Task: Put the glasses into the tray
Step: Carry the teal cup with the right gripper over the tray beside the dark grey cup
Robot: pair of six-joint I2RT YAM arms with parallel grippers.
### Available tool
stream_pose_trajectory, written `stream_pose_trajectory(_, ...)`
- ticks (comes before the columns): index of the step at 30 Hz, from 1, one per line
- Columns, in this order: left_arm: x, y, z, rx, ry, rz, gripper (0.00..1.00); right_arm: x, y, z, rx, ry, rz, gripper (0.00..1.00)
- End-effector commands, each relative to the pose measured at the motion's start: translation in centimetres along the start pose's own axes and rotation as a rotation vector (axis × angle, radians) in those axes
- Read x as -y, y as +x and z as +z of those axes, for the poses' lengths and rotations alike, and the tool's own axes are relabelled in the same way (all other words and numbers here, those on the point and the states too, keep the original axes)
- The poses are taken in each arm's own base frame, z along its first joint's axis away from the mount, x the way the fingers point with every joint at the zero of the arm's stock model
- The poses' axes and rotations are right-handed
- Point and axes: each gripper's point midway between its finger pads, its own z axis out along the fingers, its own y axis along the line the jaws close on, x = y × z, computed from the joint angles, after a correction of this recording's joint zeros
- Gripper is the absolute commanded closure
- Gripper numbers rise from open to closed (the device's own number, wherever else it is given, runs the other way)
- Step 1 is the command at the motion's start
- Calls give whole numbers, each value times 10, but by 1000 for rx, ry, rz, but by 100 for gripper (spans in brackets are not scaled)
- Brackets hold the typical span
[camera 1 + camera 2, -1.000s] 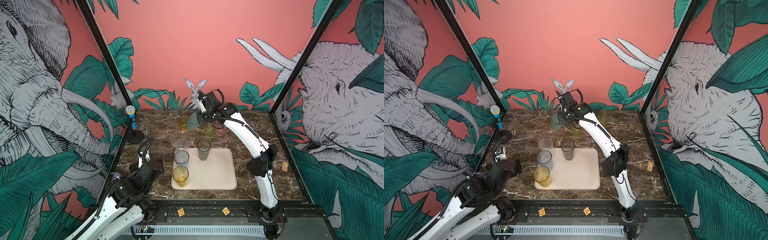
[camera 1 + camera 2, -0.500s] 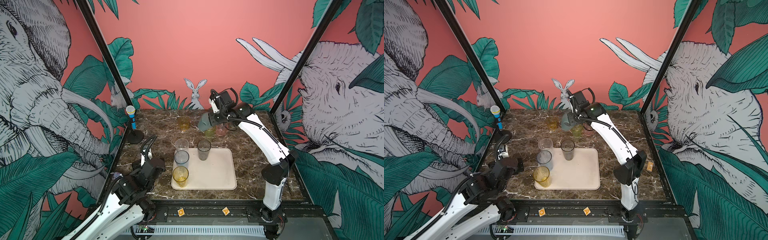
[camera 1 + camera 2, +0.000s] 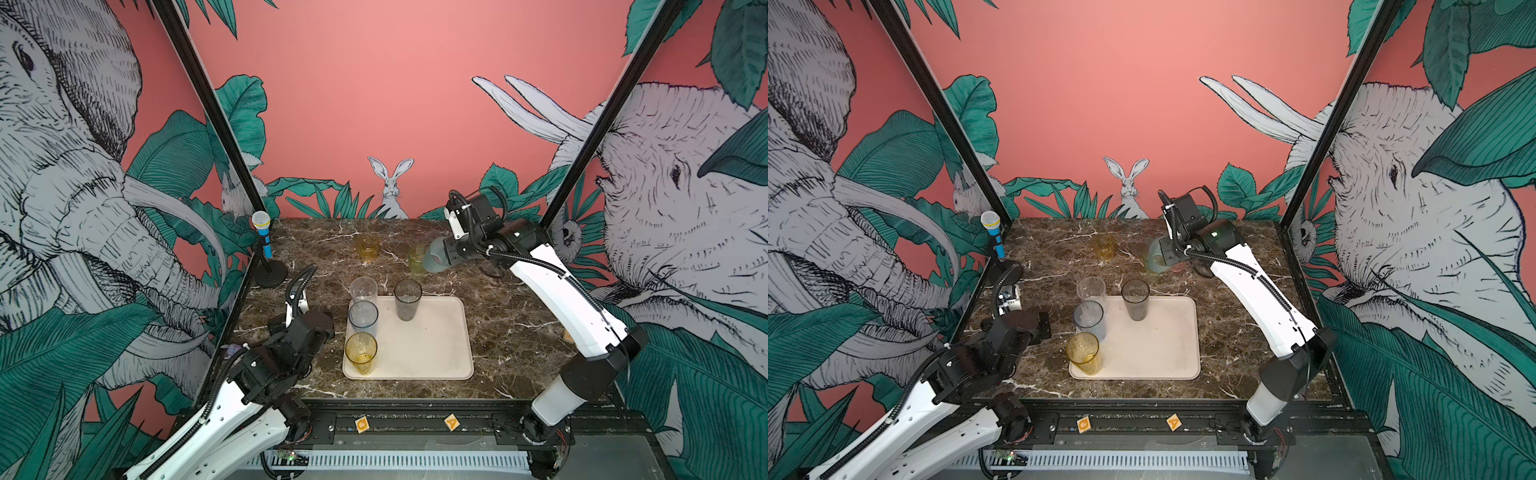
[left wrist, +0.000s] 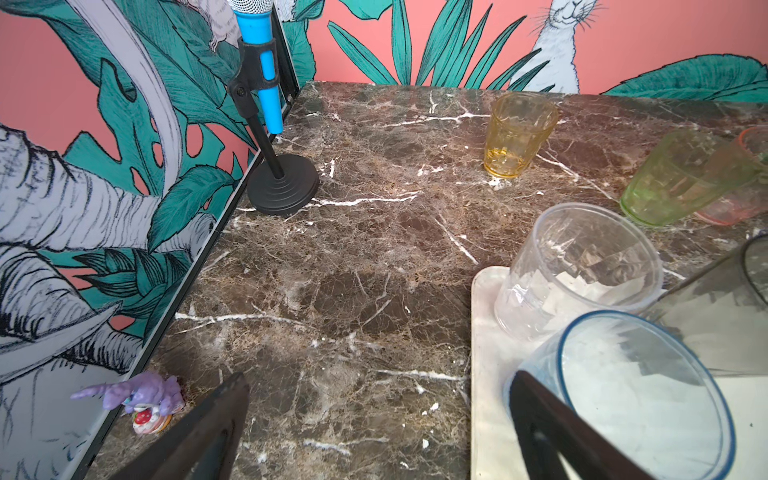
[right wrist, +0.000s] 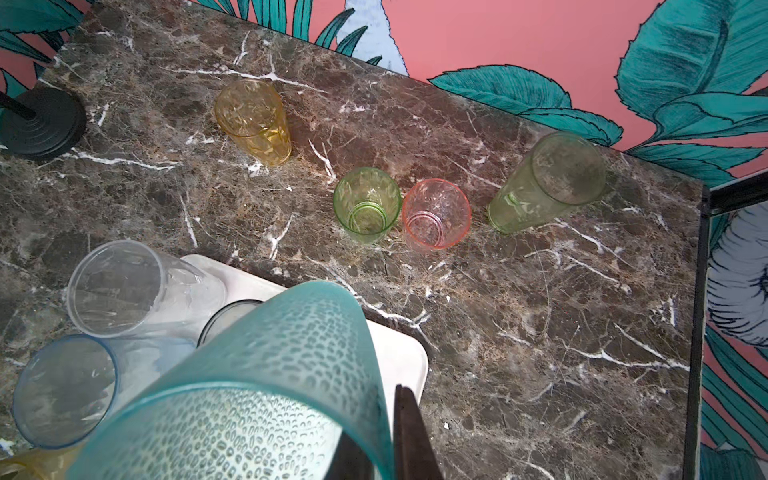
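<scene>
Tilt worried me: your right end effector [image 3: 448, 257] clenched the teal tumbler [image 5: 282, 365], could've clipped the smoky tumbler [image 3: 407, 300].

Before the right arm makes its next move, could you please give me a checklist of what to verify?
1. Grip: right gripper shut on the teal tumbler: ok.
2. Clearance: teal tumbler off the table: ok.
3. Pose: teal tumbler upright: not ok, tilted.
4. Room: tray bare right of the smoky grey tumbler: ok.
5. Other arm: left gripper open, off the tray: ok.
</scene>
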Motion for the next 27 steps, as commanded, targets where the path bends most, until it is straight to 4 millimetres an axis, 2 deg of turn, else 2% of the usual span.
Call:
stream_pose_trajectory(1,4,-12,-2,24,14,-26,2,13,2,-19,45,30,-2,100)
stream_pose_trajectory(11,9,-14,-1,21,27,-28,2,24,49,-24,-2,45,-13,100)
stream_pose_trajectory(18,11,-13,0,15,30,-30,2,29,73,-26,-26,62,3,100)
stream_pose_trajectory(27,10,-9,0,8,32,-32,2,16,105,-19,-44,50,1,100)
